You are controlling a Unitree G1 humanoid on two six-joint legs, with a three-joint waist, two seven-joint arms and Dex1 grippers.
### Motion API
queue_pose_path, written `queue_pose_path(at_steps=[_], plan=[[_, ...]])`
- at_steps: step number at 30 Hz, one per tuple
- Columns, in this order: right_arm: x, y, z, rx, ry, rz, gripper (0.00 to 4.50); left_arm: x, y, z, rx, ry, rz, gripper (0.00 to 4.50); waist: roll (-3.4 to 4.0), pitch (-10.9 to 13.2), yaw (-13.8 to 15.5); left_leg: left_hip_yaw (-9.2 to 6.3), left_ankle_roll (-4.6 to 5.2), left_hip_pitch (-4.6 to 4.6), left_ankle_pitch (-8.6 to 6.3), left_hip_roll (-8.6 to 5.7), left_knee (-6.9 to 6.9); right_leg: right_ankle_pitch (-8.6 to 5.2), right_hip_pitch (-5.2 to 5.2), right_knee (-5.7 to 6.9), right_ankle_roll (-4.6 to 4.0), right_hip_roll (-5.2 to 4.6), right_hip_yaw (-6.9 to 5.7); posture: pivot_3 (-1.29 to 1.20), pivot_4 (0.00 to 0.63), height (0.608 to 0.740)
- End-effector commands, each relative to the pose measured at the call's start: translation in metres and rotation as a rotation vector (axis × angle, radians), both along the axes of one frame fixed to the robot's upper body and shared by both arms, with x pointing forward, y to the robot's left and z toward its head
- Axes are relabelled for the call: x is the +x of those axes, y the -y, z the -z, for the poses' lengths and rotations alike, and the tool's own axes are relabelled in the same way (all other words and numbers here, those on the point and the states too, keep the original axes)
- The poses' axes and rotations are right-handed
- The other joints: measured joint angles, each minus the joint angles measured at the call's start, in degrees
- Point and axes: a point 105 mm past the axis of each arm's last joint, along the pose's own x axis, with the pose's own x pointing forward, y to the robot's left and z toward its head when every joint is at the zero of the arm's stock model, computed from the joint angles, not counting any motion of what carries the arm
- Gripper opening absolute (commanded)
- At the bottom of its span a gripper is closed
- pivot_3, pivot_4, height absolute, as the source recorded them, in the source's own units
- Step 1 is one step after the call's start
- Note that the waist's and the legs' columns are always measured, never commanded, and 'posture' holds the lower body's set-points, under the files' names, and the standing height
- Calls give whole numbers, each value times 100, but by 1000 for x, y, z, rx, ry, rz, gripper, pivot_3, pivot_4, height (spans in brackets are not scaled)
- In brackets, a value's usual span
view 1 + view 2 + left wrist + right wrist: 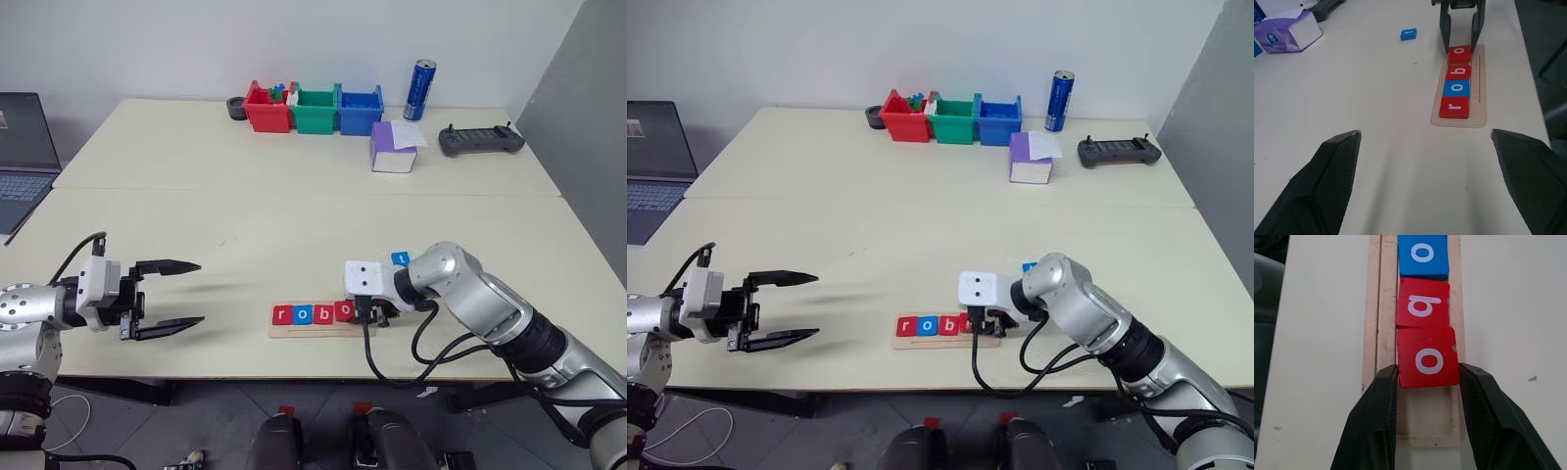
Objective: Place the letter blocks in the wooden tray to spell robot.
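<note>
The wooden tray (318,332) lies near the table's front edge. Four letter blocks sit in it, reading left to right: red "r" (283,314), blue "o" (303,314), red "b" (322,313), red "o" (344,310). My right gripper (1427,377) points down over the tray's right end, its fingers pressed on both sides of the red "o" (1428,357). A blue "t" block (400,258) lies on the table just behind that wrist. My left gripper (201,292) hovers open and empty, well to the left of the tray.
Red (266,108), green (314,110) and blue (360,110) bins stand in a row at the back, with a blue can (422,89) beside them. A purple tissue box (394,147) and a controller (480,141) sit at the back right. A laptop (24,147) is at far left.
</note>
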Motion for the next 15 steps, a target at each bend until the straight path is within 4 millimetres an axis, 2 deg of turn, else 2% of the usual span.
queue_pose_path(at_steps=[1, 15], plan=[[-3, -4, -5, 4, 35, -9, 1465, 0, -6, -10, 20, 41, -14, 4500, 0, 0, 0, 0, 0, 0, 0, 0, 0, 0, 0, 0, 0, 0, 0, 0, 150, 740], [0, -4, 1, -12, 40, 24, 1465, 2, -6, -11, 24, 46, -15, 4500, -1, 0, 0, 0, 0, 0, 0, 0, 0, 0, 0, 0, 0, 0, 0, 0, 150, 740]])
